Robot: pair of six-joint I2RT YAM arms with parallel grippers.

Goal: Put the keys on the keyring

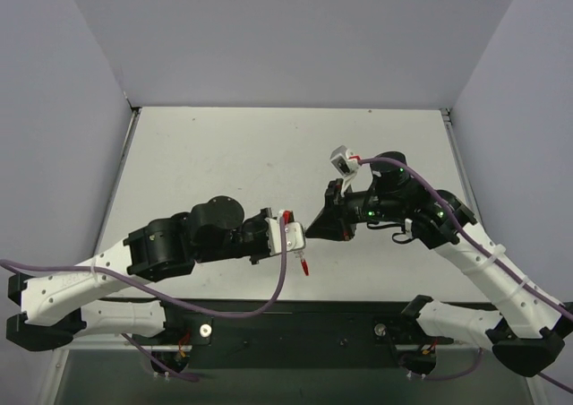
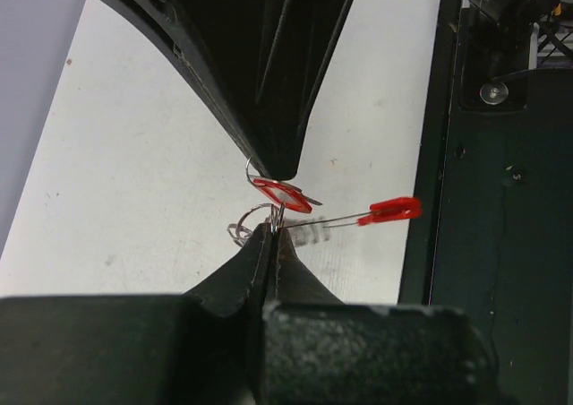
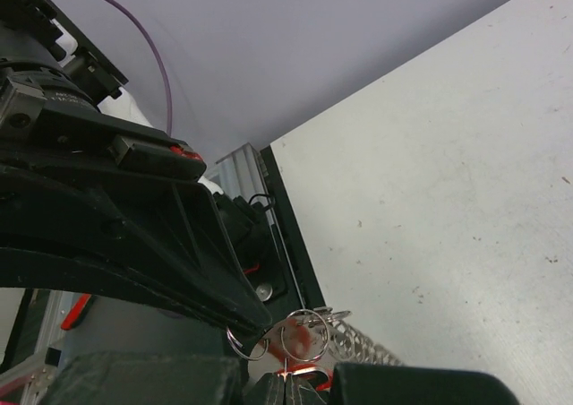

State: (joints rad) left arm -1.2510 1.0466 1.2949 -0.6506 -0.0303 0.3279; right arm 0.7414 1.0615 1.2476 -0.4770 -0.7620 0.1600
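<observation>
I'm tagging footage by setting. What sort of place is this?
Probably a lab robot test cell: a left arm and right arm bolted to a black base rail at the near edge of a white table, boxed in by plain pale walls on three sides.

The top external camera is fixed above and behind the arm bases and looks steeply down and forward from a distance, covering the whole table. The left wrist camera sits close behind the left gripper and faces along its fingers, over the table, toward the right gripper. The right wrist camera looks the opposite way from low down at very close range, past its own fingers toward the left gripper, and all three views share the spot where both grippers meet at the keyring.
</observation>
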